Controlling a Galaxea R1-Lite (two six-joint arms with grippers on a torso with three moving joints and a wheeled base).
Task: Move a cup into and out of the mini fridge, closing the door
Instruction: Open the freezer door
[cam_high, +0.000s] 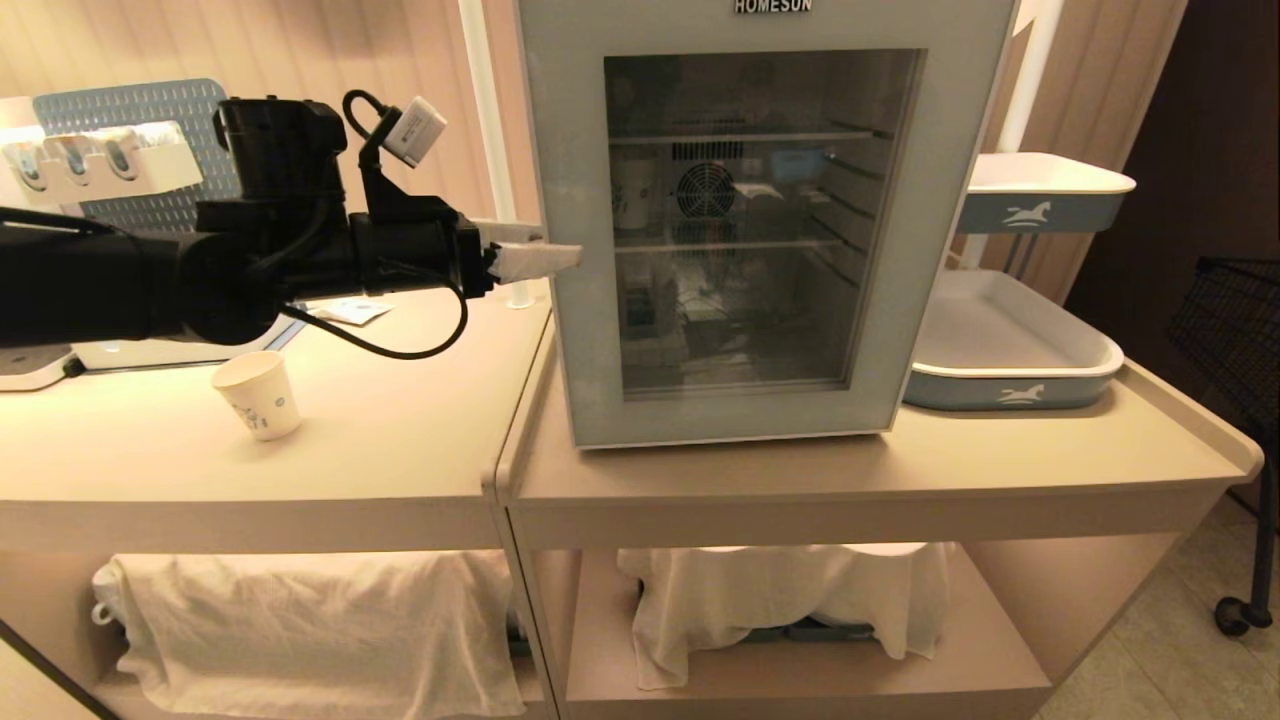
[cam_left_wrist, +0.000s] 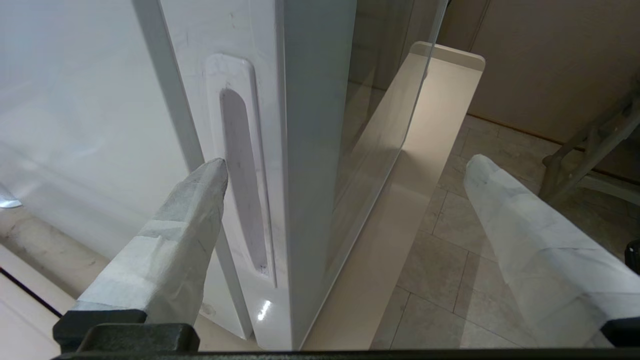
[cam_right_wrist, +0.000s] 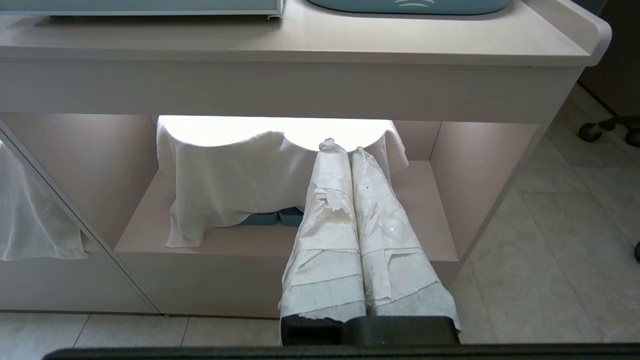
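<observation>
Our left pincer (cam_high: 545, 252) gapes wide at the mini fridge (cam_high: 745, 220) handle edge, one fingertip (cam_left_wrist: 212, 172) touching the recessed grip, holding nothing. The door (cam_high: 890, 330) is closed; contents behind the glass are dim. One cup (cam_high: 258, 395) stands on the left surface (cam_high: 400, 440). Our right pincer (cam_right_wrist: 345, 150) hangs low, fingers pressed together, empty.

Contents under white cloths (cam_high: 300, 620) hidden; mini fridge (cam_high: 740, 230) top cropped.
</observation>
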